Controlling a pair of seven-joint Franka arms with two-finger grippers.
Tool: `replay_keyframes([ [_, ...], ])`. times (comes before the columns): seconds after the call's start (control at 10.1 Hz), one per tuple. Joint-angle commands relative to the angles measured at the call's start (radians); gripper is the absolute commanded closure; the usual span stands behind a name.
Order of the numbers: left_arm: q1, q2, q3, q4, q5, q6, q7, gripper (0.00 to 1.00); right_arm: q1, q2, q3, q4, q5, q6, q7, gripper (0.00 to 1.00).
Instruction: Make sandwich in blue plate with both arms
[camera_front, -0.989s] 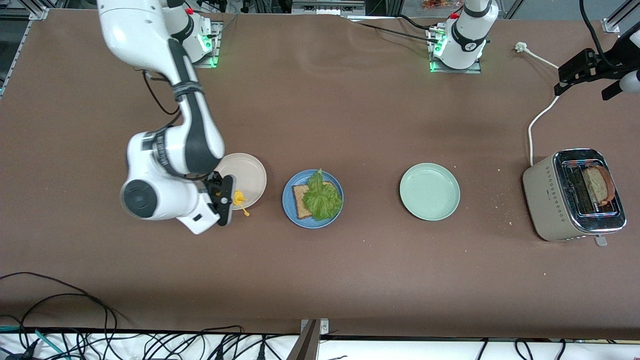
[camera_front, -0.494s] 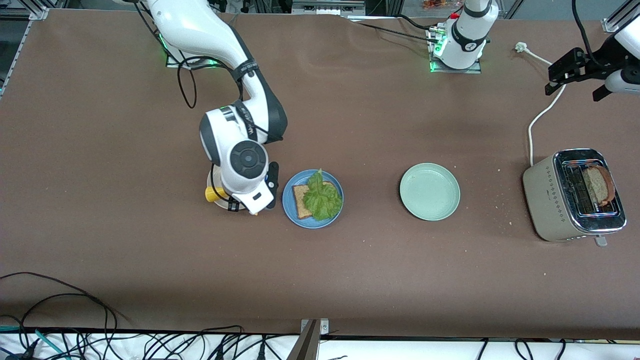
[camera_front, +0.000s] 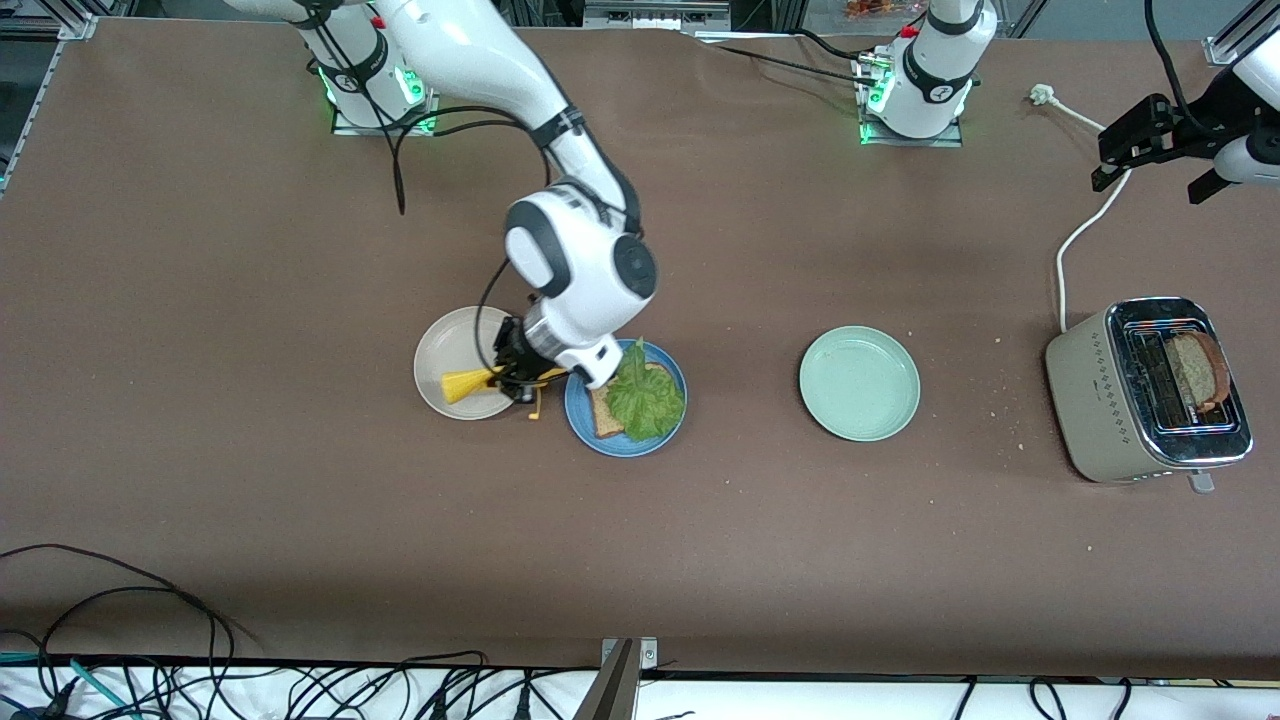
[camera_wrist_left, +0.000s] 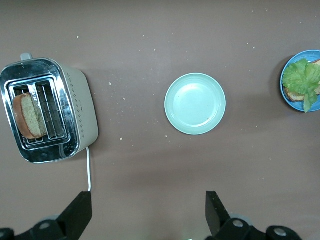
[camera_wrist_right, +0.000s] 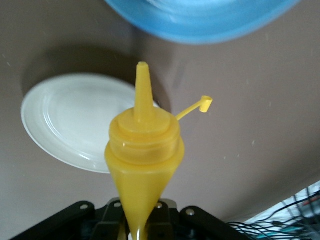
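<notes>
The blue plate (camera_front: 628, 449) holds one brown bread slice (camera_front: 602, 408) with a ruffled lettuce leaf (camera_front: 648, 396) on top. My right gripper (camera_front: 517, 374) is shut on a yellow squeeze bottle (camera_front: 465, 384), which lies tipped on its side over the beige plate (camera_front: 440, 350) beside the blue plate. In the right wrist view the bottle (camera_wrist_right: 142, 150) fills the middle, its open cap dangling on a tether, with the gripper (camera_wrist_right: 135, 226) clamped on its body. My left gripper (camera_front: 1143, 190) hangs open and empty above the toaster's cord; its fingers (camera_wrist_left: 80, 215) stand wide apart.
A beige toaster (camera_front: 1090, 385) with a second bread slice (camera_front: 1198, 368) in its slot stands toward the left arm's end. A pale green plate (camera_front: 859, 383) lies between it and the blue plate. A white cord (camera_front: 1075, 240) runs from the toaster. Crumbs dot the table.
My right arm has swung the bottle from the beige plate's outer side across it toward the blue plate, tipping it sideways. The left arm has barely moved.
</notes>
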Motion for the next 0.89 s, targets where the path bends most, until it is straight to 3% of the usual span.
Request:
replay_keyframes([
  [0.0, 0.007, 0.01, 0.004, 0.032, 0.001, -0.011, 0.012, 0.0, 0.044, 0.033, -0.019, 0.02, -0.054, -0.013, 0.035, 1.0],
  [0.3, 0.013, 0.008, 0.007, 0.036, 0.001, -0.01, 0.015, 0.0, 0.042, 0.022, -0.024, 0.023, -0.036, -0.036, 0.034, 1.0],
  [0.79, 0.018, 0.008, 0.001, 0.052, 0.001, -0.007, 0.003, 0.0, -0.094, -0.096, -0.045, 0.02, 0.344, -0.067, -0.079, 1.0],
])
